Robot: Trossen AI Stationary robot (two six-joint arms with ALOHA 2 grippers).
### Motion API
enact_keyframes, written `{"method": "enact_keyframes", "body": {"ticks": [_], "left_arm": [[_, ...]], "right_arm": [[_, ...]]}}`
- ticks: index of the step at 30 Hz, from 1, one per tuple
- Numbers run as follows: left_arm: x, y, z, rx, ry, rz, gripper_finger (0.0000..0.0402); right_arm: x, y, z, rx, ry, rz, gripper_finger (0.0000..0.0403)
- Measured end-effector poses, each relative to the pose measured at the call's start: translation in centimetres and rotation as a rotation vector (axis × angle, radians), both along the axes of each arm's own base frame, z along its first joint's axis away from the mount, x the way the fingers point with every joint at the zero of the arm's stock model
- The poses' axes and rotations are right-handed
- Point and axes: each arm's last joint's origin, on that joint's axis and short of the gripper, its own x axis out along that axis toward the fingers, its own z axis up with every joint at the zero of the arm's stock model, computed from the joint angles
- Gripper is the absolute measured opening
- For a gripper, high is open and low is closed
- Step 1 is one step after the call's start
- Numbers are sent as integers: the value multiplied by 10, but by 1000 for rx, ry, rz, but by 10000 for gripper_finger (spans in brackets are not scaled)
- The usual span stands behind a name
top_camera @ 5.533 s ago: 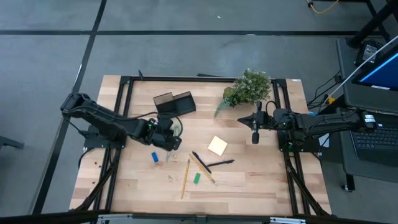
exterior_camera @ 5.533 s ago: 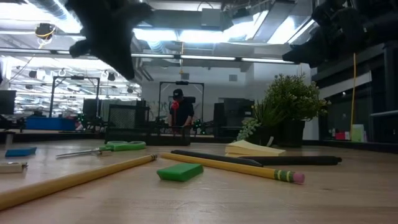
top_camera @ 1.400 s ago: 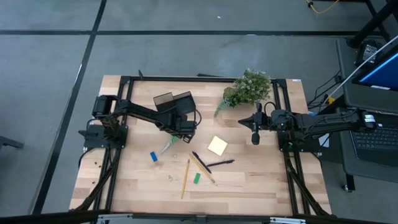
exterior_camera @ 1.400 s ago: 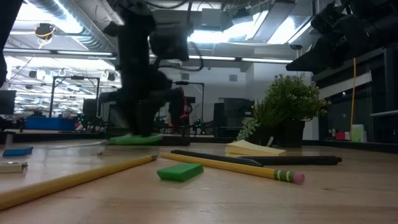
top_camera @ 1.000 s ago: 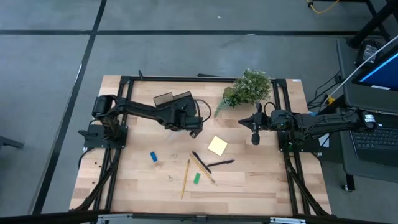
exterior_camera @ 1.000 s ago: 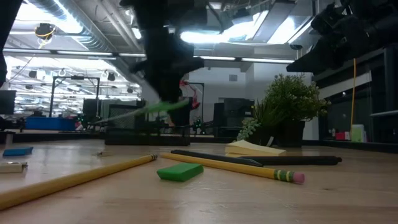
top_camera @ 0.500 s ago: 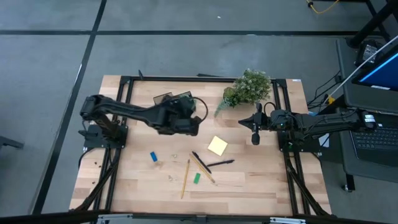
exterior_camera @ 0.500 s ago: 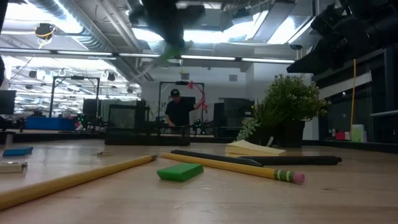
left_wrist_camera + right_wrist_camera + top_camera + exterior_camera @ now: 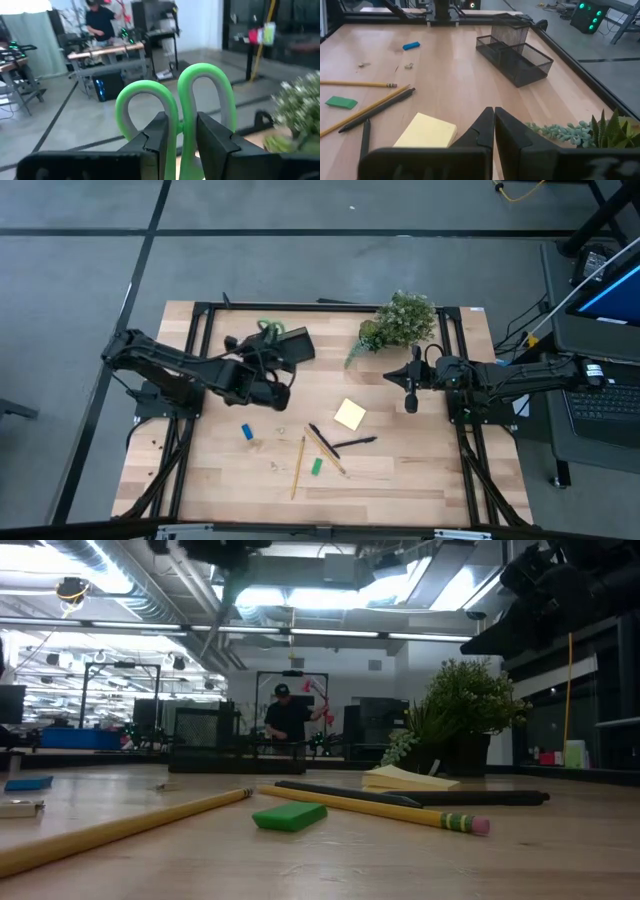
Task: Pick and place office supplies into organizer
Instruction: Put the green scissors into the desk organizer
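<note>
My left gripper [image 9: 262, 352] hovers just near-side of the black mesh organizer [image 9: 285, 345], shut on the green-handled scissors [image 9: 268, 329]. In the left wrist view the two green loops [image 9: 175, 100] stick out past my fingers, and the blades are hidden behind the gripper. On the table lie the yellow sticky-note pad [image 9: 350, 414], blue block [image 9: 248, 432], green block [image 9: 317, 466], yellow pencils [image 9: 298, 467] and black pens [image 9: 353, 443]. My right gripper [image 9: 410, 396] waits shut at the right, near the plant. My left gripper pinches the scissors between its two fingers [image 9: 159, 131] where the two handle loops meet [image 9: 180, 117]. The fingers are roughly level and point toward the table's far edge. The loops stick out beyond the fingertips. The scissors are lifted clear of the table.
A leafy plant [image 9: 400, 320] stands at the far right, beside the right arm. Black frame rails [image 9: 200, 320] run along the table's left, far and right sides. Small scraps [image 9: 275, 467] lie on the near-left wood. A person [image 9: 288, 720] stands in the room beyond the table.
My left gripper, shut on the scissors, has risen high, leaving the low view's top, and drawn back toward the table's left. It has turned so that the green handles now point to the far edge, over the organizer's far-left end.
</note>
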Motion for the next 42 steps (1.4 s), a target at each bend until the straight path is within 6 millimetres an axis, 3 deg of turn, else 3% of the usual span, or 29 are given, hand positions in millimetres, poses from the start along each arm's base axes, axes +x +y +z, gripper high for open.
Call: {"method": "enact_keyframes", "body": {"ticks": [6,11,28,42], "left_arm": [[-19,7,-21,25,-67,33,74],[-25,20,-26,31,-90,85,74],[-28,68,-26,44,-60,283,74],[-15,72,-42,36,-114,299,74]], "right_arm": [[1,0,3,0,-31,1,17],[2,0,6,0,-64,1,17],[2,0,8,0,-86,1,17],[2,0,7,-25,-74,9,17]]}}
